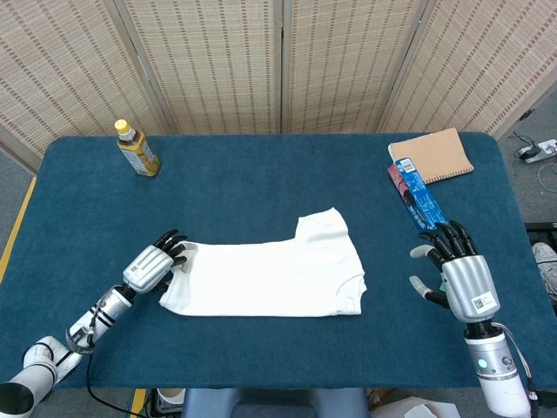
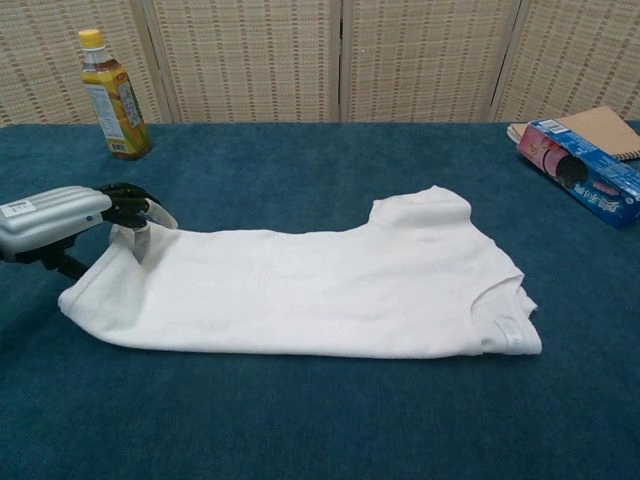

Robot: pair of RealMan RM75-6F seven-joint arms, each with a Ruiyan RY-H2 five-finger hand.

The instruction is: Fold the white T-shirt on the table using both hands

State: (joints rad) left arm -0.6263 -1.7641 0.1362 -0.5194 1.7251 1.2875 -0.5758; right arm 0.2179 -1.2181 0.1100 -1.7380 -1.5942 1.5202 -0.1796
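Note:
The white T-shirt (image 1: 270, 279) lies folded lengthwise in the middle of the blue table (image 1: 261, 192), collar and sleeve toward the right. My left hand (image 1: 152, 266) is at the shirt's left hem, and its fingers (image 2: 140, 210) curl over the far corner. In the chest view the shirt (image 2: 320, 285) has that left edge raised and drawn in under my left hand (image 2: 55, 218). My right hand (image 1: 461, 279) hovers open with fingers spread, well to the right of the shirt and not touching it. It does not show in the chest view.
A yellow-capped drink bottle (image 1: 137, 150) stands at the back left. At the back right, a tan notebook (image 1: 435, 155) lies with a blue box (image 1: 419, 196) beside it, just ahead of my right hand. Woven screens close off the rear.

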